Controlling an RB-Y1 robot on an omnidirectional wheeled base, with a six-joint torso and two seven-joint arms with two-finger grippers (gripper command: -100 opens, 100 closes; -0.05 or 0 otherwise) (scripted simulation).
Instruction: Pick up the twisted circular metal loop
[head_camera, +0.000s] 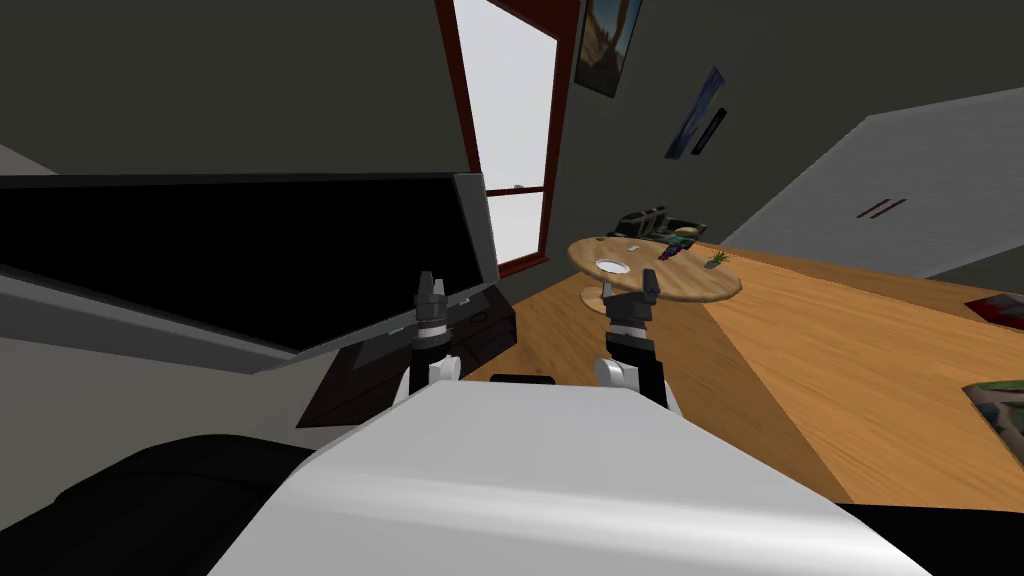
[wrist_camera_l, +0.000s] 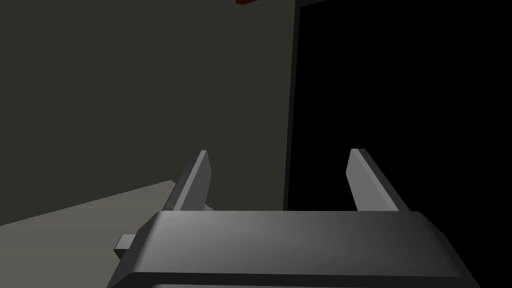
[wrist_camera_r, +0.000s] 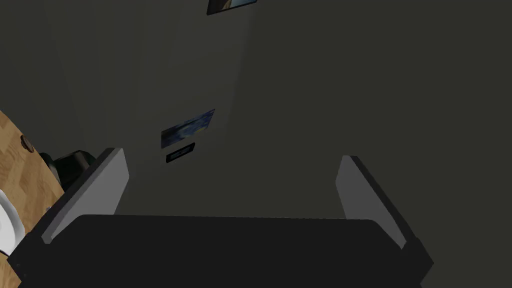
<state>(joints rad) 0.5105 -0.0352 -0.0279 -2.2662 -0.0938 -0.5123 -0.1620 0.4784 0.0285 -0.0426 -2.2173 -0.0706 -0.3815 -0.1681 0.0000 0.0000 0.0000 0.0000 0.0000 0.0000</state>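
Nearest, the left pincer (head_camera: 431, 284) and right pincer (head_camera: 630, 288) are raised, fingers apart; roll closer before reaching; the loop is probably among the small things on the round tabletop (head_camera: 690, 285) ahead, too small to single out.

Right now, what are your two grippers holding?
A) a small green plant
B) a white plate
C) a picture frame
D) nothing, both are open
D: the left gripper and the right gripper each stand wide open, with nothing held between their blades.
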